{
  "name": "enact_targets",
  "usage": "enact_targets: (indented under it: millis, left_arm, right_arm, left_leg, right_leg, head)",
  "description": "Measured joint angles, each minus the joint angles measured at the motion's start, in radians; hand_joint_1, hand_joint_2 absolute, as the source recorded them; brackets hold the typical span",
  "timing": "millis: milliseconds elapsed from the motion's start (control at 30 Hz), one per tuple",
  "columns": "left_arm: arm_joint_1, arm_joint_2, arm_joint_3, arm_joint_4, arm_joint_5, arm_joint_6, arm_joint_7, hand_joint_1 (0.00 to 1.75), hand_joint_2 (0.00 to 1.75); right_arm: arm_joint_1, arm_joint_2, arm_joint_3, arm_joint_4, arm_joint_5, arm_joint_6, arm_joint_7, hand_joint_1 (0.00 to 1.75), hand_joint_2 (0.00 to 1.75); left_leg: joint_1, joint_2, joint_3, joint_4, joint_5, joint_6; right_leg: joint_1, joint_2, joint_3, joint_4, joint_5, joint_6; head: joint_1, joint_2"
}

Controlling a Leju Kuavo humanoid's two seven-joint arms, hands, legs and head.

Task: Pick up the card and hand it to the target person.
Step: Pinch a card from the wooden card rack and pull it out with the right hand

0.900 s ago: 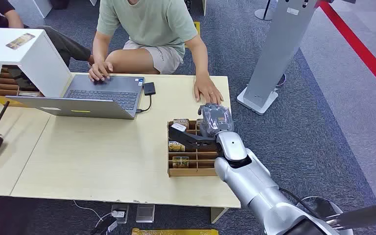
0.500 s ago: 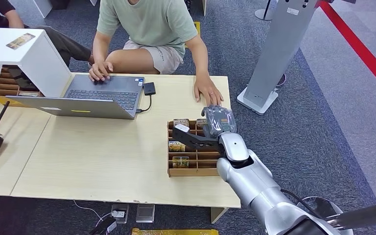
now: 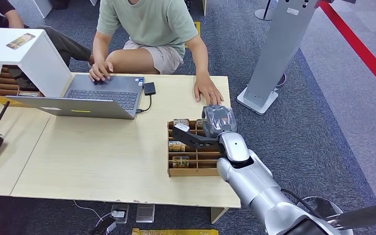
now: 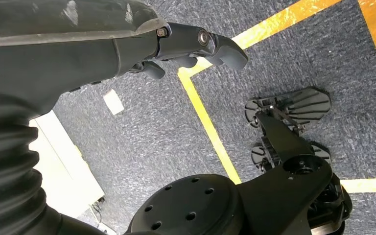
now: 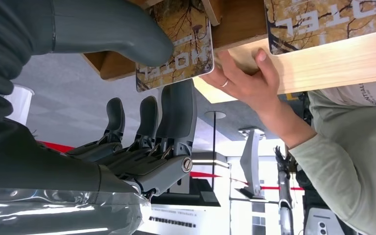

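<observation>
The right hand (image 5: 142, 98) pinches a hotel card (image 5: 176, 46) between thumb and fingers. Just beyond, the person's hand (image 5: 247, 81) rests; the thin card may slip from the shallow grip or snag the wooden organizer (image 3: 196, 156).

Card rack (image 3: 194, 166) on table (image 3: 103, 156), right of laptop (image 3: 93, 98)

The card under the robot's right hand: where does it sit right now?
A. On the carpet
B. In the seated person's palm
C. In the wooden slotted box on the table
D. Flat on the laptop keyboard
C: the right hand has its thumb on a card standing in the wooden slotted box.
</observation>
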Motion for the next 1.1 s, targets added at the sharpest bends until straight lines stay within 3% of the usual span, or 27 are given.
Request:
enact_targets:
  millis: [333,667,1100]
  left_arm:
    - [-0.002,0.000,0.000,0.007,-0.015,-0.009,0.000,0.00,1.75]
    - [-0.004,-0.001,0.000,0.014,-0.016,-0.008,-0.012,0.00,1.75]
    - [-0.003,-0.002,0.000,0.015,-0.029,0.009,-0.030,0.00,1.75]
  right_arm:
    - [-0.002,-0.002,-0.003,0.001,-0.006,-0.017,-0.002,1.18,1.75]
    - [-0.002,-0.001,-0.003,0.002,-0.011,-0.042,-0.023,1.75,1.75]
    - [0.004,-0.002,-0.004,-0.043,-0.028,-0.103,-0.049,1.75,1.75]
  left_leg:
    - [0.000,0.000,0.000,0.000,0.000,0.000]
    - [0.000,0.000,0.000,0.000,0.000,0.000]
    - [0.000,0.000,0.000,0.000,0.000,0.000]
  right_leg:
    - [0.000,0.000,0.000,0.000,0.000,0.000]
    - [0.000,0.000,0.000,0.000,0.000,0.000]
    - [0.000,0.000,0.000,0.000,0.000,0.000]
  head:
    - [0.000,0.000]
    - [0.000,0.000]
    - [0.000,0.000]
